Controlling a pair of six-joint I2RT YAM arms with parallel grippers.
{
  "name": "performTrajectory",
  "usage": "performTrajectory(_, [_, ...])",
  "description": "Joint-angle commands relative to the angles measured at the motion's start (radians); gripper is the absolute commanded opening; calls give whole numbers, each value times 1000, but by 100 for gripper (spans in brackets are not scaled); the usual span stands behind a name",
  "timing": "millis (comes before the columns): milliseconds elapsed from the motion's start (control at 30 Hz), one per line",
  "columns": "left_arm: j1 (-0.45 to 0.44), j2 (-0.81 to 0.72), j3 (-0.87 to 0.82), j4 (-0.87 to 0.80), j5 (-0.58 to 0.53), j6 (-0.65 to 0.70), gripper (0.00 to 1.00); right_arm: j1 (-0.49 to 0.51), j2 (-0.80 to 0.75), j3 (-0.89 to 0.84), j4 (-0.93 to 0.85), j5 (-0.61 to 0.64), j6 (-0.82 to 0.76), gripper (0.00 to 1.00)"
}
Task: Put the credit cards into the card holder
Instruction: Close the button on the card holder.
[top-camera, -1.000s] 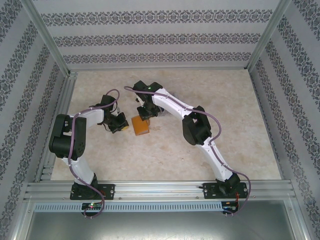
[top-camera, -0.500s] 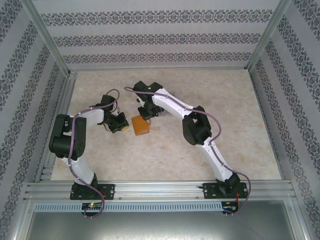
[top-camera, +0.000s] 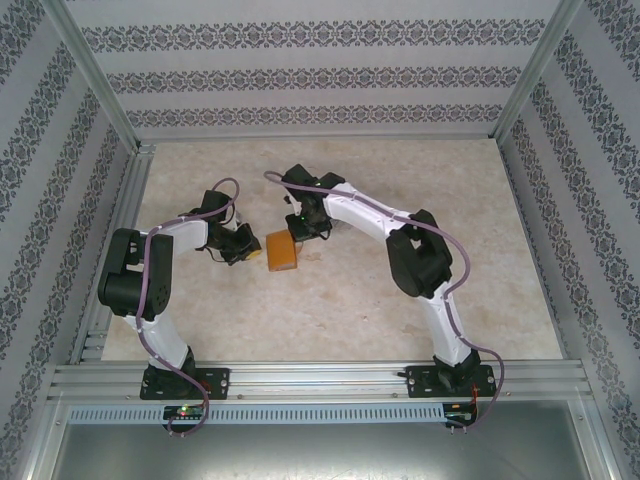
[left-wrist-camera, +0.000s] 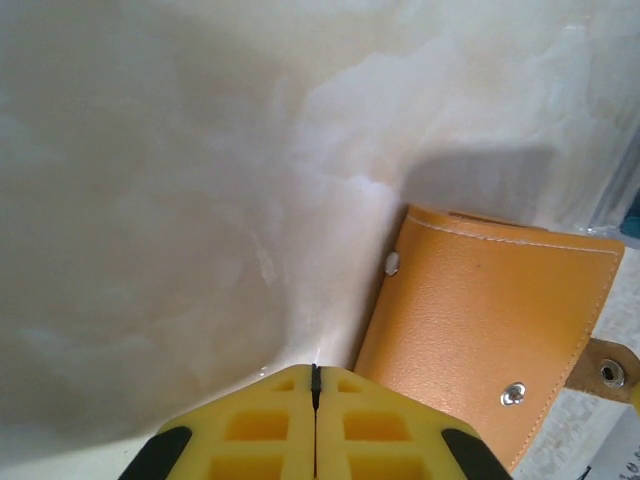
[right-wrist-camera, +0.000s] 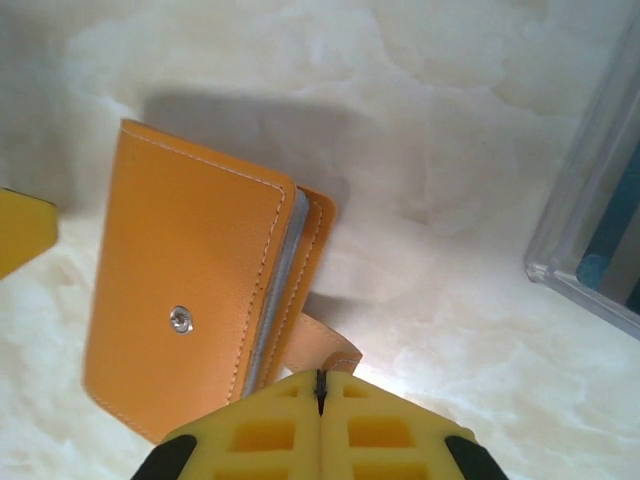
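**Card holder (top-camera: 282, 250) lying folded on the table (top-camera: 350, 300) between both grippers.**
The left gripper (left-wrist-camera: 315, 372) is seen with its pads pressed together and nothing between them, just beside one corner of the holder. The right gripper (right-wrist-camera: 320, 380) is likewise closed and empty, above the edge where the strap (right-wrist-camera: 322, 352) hangs unfastened. A clear box (right-wrist-camera: 585, 235) stands near; its contents cannot be made out. The step in hand is judged to be opening the cover. For this, one side is best pinned flat while the cover is lifted at the strap edge, so that the holder is not pushed across the table.
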Motion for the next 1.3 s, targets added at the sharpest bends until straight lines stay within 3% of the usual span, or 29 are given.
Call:
performTrajectory(0, [-9, -14, -13, 49, 31, -32, 8, -34, -71, -109, 236, -108, 91, 4])
performTrajectory(500, [-95, 19, 25, 77, 23, -81, 9, -39, -123, -361, 595, -196, 151, 3])
performTrajectory(900, [-109, 45, 45, 71, 3, -80, 9, -46, -219, -451, 683, -208, 157, 3])
performTrajectory(1267, [-112, 54, 51, 65, -5, -73, 9, -37, -128, -412, 669, -288, 163, 3])
